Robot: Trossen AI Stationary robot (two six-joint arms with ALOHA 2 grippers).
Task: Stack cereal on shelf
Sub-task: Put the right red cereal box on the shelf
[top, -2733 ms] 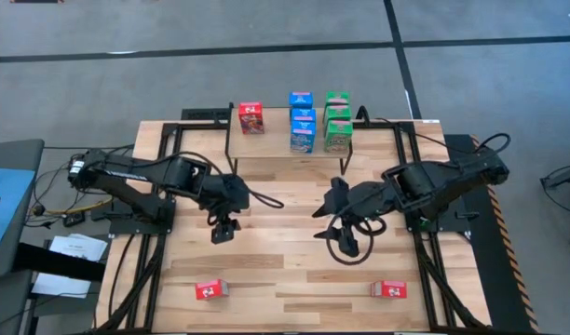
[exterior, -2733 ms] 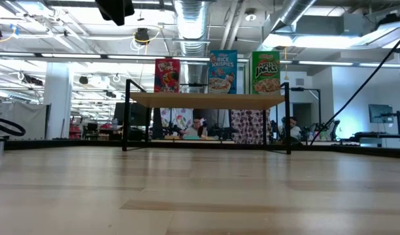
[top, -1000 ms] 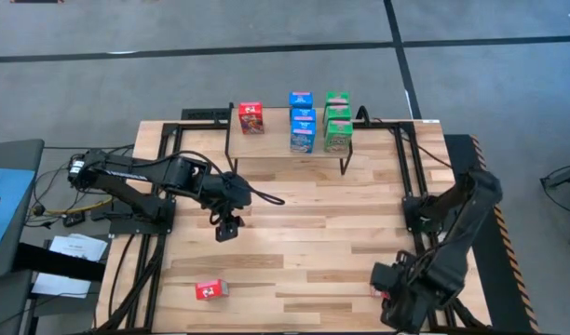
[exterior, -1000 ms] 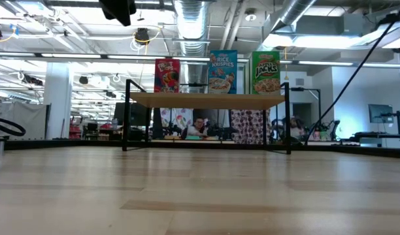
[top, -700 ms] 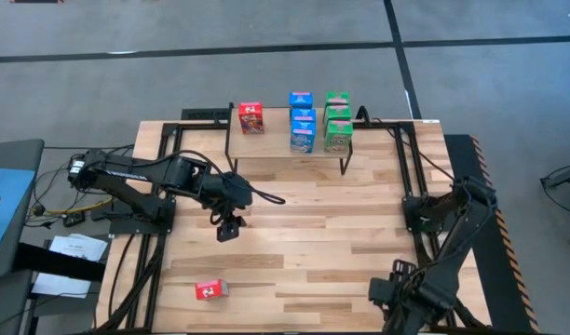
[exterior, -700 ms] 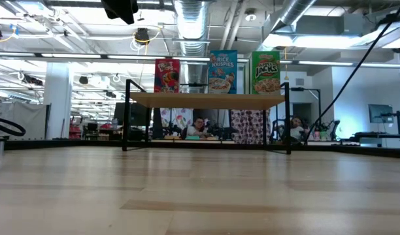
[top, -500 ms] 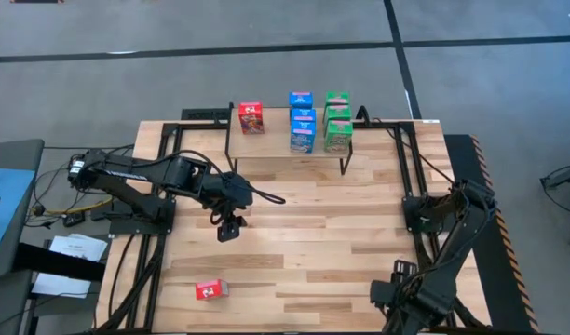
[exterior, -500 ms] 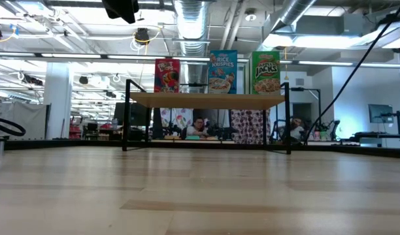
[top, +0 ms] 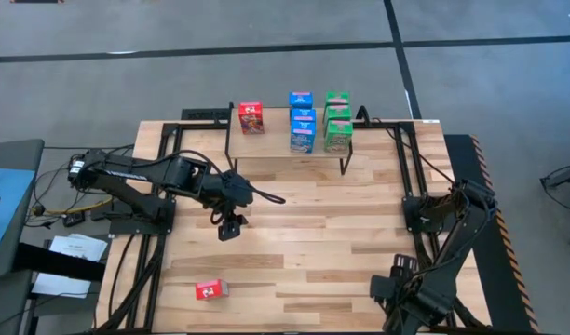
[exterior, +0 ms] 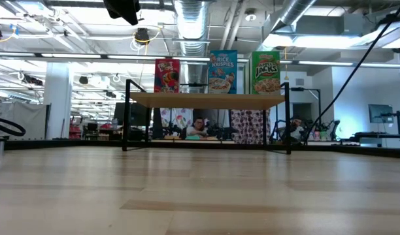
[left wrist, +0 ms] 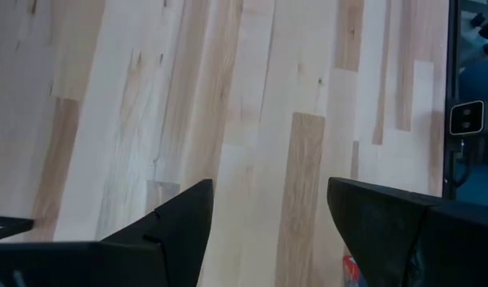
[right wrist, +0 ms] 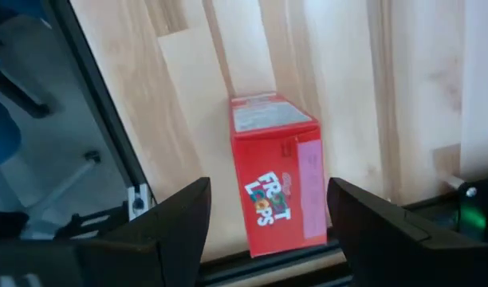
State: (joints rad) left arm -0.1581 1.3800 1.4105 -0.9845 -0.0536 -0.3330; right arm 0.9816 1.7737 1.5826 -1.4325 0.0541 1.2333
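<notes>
The shelf [top: 285, 141] stands at the table's far side. On its top stand one red cereal box [top: 251, 118], blue boxes [top: 302, 122] and green boxes [top: 337, 120]; the low view shows them upright [exterior: 222, 72]. A red box [top: 210, 290] lies flat at the near left. Another red box [right wrist: 276, 195] lies on its side at the near right. My right gripper [right wrist: 268, 185] hangs open above this box and points down, a finger on either side, touching nothing. In the high view my right gripper [top: 394, 290] covers this box. My left gripper [top: 229, 228] hovers open over the table's middle left.
A black metal frame [top: 406, 177] runs along the table's left and right sides, close beside the near-right box [right wrist: 108, 119]. Bare wood lies between the shelf and the near boxes [top: 313, 233]. Beyond the table the low view shows a room with people [exterior: 200, 127].
My right gripper has come down from the table's middle to above the near-right red box and rolled about its own line, staying open. In the high view it now hides that box.
</notes>
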